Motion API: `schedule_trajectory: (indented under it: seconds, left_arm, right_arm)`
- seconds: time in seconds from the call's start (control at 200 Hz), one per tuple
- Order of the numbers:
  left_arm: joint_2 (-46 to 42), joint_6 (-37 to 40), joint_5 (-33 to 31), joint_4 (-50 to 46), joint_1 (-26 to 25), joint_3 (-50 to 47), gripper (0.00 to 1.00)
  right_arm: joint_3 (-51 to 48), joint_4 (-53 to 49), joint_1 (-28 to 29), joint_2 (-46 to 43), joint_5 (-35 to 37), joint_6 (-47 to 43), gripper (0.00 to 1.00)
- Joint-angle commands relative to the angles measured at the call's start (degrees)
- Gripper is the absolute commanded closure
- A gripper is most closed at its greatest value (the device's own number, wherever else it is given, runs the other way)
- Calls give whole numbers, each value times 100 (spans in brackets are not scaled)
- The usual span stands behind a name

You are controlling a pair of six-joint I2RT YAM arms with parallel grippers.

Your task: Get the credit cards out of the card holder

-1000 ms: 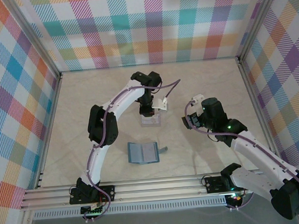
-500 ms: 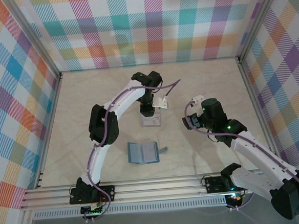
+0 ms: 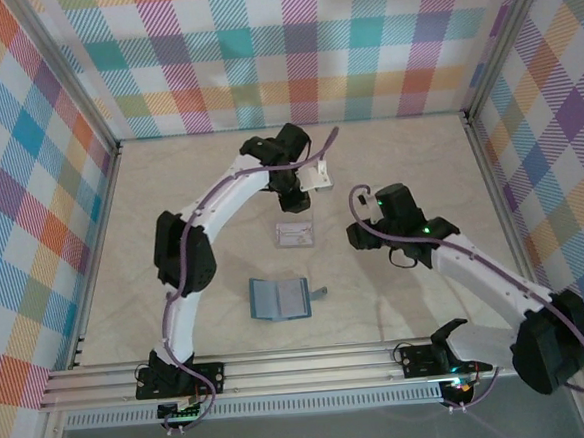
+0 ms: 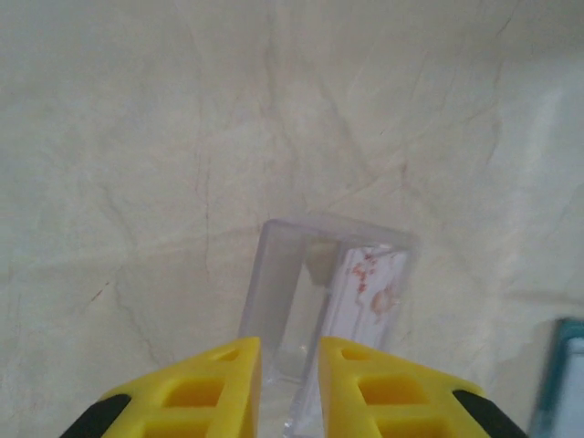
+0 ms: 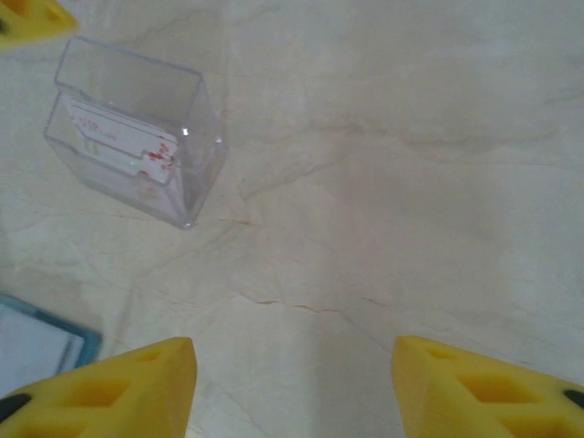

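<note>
A small flat teal-blue bifold card holder lies opened out on the pale, marble-veined table top, near the front and between the two arms. Its slate-blue inside faces up, and whether the pale panel in it is a card or lining cannot be told. Just behind it stands a clear, hard plastic box with square corners and an open top. This box holds a stack of thin white credit cards with red markings too blurred to read. The left gripper hangs just beyond the box, its yellow fingers parted by a narrow gap and grasping nothing. Right of the box, the right gripper hovers over bare table, partly open and empty.
</note>
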Motion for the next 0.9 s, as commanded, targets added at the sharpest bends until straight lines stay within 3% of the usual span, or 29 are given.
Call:
schedule_trajectory:
  seconds: [0.0,0.14,0.295,0.49,0.66,0.775,0.845,0.895]
  left_arm:
    - [-867,-1294,720,867,44,-677,76]
    - [-1687,-2768,867,1724,44,-1737,78]
    - [-2469,-4337,739,2399,53,-2688,76]
    - [-3450,-6120,652,3107,53,-3938,72]
    - [-4248,-7075,820,3614,55,-4871,69]
    - [-4524,-7306,872,3331,53,-5033,68]
    - [-4602,-7293,1050,3026,44,-5025,69]
    - [-4708,-7284,1041,2827,6,-5069,70]
  right_arm:
    - [290,-308,373,293,-544,964,44]
    - [287,-258,849,596,-741,1610,45]
    - [178,-77,994,952,-1499,2417,52]
    - [-160,115,1214,1179,-1722,2840,52]
    - [-399,270,1280,1413,-1856,3044,47]
    - [-433,232,1308,1635,-1954,3023,47]
    - [-500,405,1313,1772,-2110,3016,49]
    - [-532,506,1339,1840,-2180,3019,57]
